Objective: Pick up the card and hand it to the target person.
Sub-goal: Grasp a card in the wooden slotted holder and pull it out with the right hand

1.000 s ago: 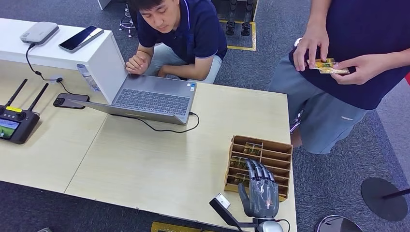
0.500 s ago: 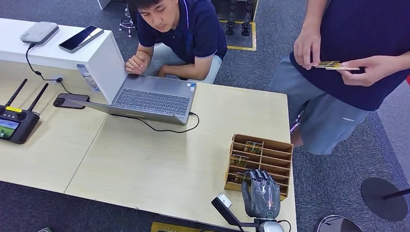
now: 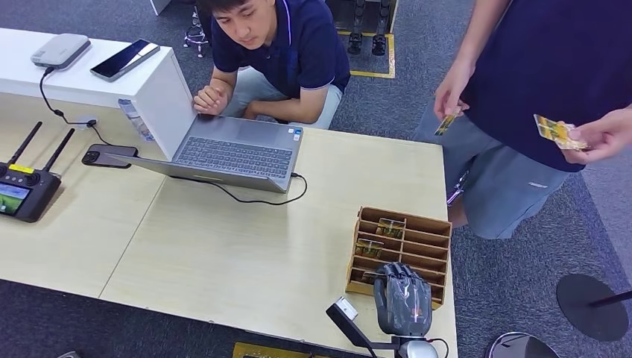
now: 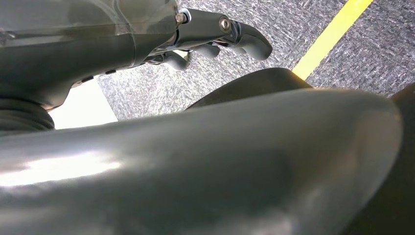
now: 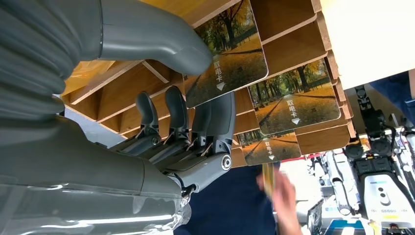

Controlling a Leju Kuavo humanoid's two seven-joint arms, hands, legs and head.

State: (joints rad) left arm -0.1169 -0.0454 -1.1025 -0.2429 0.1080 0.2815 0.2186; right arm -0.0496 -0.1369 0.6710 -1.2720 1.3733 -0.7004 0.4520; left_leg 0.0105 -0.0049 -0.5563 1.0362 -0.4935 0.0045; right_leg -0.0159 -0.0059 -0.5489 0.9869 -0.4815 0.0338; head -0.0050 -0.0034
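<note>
- One card [image 5: 226,58] sits in the nearest slot of the wooden rack [image 3: 402,246], pinched between the right robot hand's [image 3: 402,298] thumb and fingers [image 5: 215,122].
- Left robot hand [image 4: 215,36] hangs over carpet with fingers curled, holding nothing.
- Rack stands at the surface's [image 3: 223,253] corner.

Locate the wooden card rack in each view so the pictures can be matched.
Head view: wooden card rack at the table's near right corner, under the right robot hand.
Left wrist view: not in it.
Right wrist view: rack across the top.
Shared landmark: the autumn-tree cards in its slots.
</note>
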